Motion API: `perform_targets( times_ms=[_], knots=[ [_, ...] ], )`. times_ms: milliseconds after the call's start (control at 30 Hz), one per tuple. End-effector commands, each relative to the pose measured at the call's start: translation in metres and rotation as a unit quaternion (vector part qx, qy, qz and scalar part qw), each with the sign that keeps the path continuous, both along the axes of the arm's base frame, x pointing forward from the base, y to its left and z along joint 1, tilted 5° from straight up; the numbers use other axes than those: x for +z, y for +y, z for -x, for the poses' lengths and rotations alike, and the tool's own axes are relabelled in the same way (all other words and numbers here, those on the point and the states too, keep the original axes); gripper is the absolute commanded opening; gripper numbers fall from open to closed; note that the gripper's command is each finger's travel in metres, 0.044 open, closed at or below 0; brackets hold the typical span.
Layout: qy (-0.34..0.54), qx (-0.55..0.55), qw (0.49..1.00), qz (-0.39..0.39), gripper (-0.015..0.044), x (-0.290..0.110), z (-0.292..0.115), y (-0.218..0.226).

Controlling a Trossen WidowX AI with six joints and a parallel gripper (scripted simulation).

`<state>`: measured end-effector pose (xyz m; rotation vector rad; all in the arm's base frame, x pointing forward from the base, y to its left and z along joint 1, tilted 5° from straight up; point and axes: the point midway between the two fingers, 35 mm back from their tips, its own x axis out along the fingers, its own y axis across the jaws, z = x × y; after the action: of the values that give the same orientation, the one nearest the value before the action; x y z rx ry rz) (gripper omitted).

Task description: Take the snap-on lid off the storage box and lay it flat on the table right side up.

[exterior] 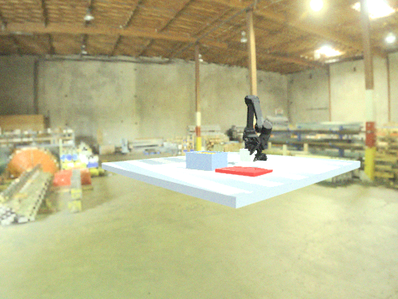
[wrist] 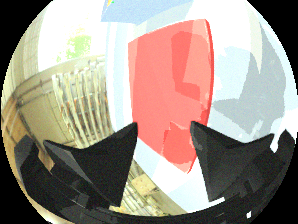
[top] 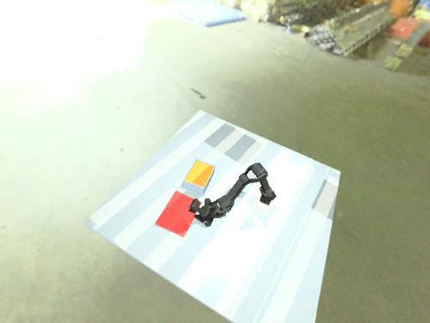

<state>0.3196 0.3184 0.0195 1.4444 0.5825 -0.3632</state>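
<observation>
1. While the red lid (top: pixel 177 213) lies flat on the striped table (top: pixel 267 266), just beside the open storage box (top: pixel 199 176), the gripper (top: pixel 199 210) stands spread at the lid's near edge with nothing between its fingers.
2. Judging by how things lie, the step in hand is the release: the lid is off the box and down on the table, and the exterior view shows it level, not tilted.
3. Seen from the wrist view, both fingers frame the lid's edge with a gap on each side, so the lid looks free of them, though whether a fingertip touches it is too small to tell.
4. Whether the lid is right side up cannot be read for certain; its top face shows plain red with darker patches of shadow or reflection.
5. My judgement is that the next move calls for a straight pull-back and lift of the arm (top: pixel 241 185), clear of the lid, so the fingers do not drag it.
6. Around the work, the box shows its orange inside and stands near the lid's far corner; a careless sweep toward it could nudge it.
7. Nothing else on the table stands in the arm's way; the warehouse clutter is well apart.
</observation>
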Motion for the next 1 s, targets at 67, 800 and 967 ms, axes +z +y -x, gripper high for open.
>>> perform_targets(
  times_ms=[67, 800, 967],
  knots=[
    [0.002, 0.001, 1.0, 0.001, 0.038, -0.001, 0.007, -0.001],
    [0.004, 0.001, 1.0, 0.002, 0.044, -0.006, 0.051, -0.008],
    [0.004, 0.001, 1.0, 0.002, 0.044, -0.007, 0.061, -0.01]
  ],
)
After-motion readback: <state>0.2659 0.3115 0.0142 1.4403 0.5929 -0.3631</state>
